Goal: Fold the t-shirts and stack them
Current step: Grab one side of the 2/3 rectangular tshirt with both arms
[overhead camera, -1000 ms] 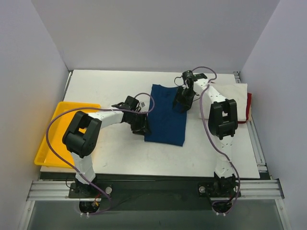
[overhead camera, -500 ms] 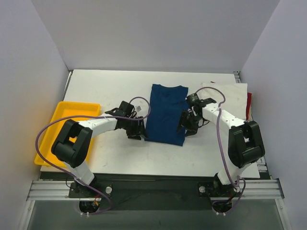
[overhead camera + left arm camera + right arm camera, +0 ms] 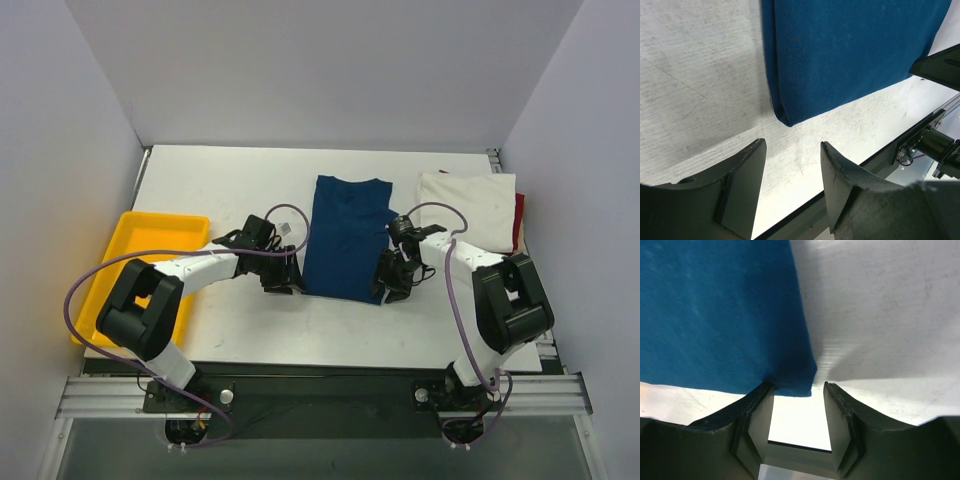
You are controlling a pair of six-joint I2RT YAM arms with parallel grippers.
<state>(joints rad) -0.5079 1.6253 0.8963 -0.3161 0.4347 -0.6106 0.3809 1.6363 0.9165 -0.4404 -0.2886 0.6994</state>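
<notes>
The navy blue t-shirt (image 3: 345,238) lies folded into a long strip at the table's middle. My left gripper (image 3: 283,283) is open at its near left corner; in the left wrist view (image 3: 792,145) that corner (image 3: 785,117) lies just beyond the fingertips. My right gripper (image 3: 390,288) is open at the near right corner; in the right wrist view (image 3: 797,386) the shirt's corner (image 3: 795,382) sits between the fingertips. A cream-white t-shirt (image 3: 465,205) lies folded at the right, on top of a red t-shirt (image 3: 519,222).
A yellow plastic tray (image 3: 125,275) sits on the table's left side. The table's near edge (image 3: 300,365) runs just below both grippers. Grey walls enclose the left, back and right.
My right gripper has come from the shirt's upper right down to its near right corner. My left gripper has shifted slightly toward the near left corner. The cream-white shirt is now uncovered.
</notes>
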